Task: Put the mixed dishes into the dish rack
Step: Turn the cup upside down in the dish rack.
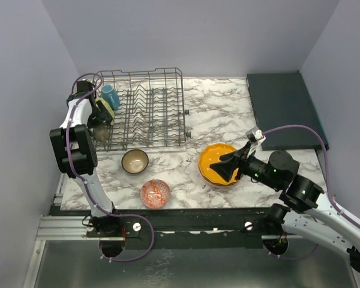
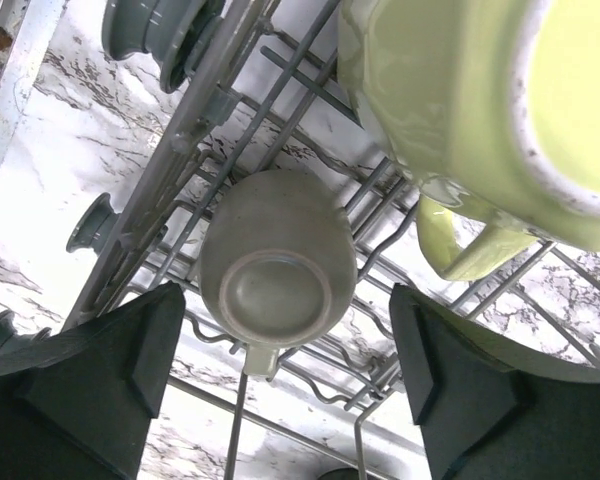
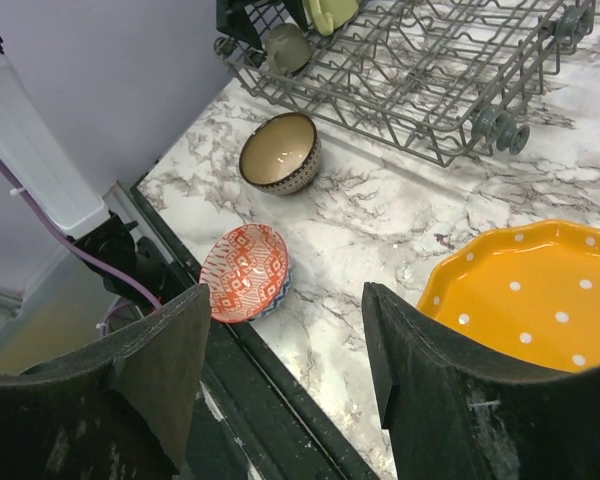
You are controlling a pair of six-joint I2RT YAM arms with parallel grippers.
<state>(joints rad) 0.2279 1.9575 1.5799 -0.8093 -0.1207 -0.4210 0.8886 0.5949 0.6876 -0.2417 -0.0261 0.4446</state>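
Left wrist view: your left gripper [image 2: 288,340] stands with jaws apart either side of the small grey cup [image 2: 277,260], which sits base toward the camera in the near left corner of the dish rack [image 1: 150,114], touched by neither finger. That placing looks done; lift straight clear. Your right gripper [image 3: 280,300], also spread and empty, hovers close by the orange dotted plate [image 3: 520,290], probably next: it needs a rim grip. Count: one cup and two mugs, yellow-green mug [image 2: 450,90] and blue mug [image 1: 110,96], racked; one plate and two bowls, dark brown bowl [image 1: 135,161] and red-patterned bowl [image 1: 155,193], on the table [image 1: 216,114]
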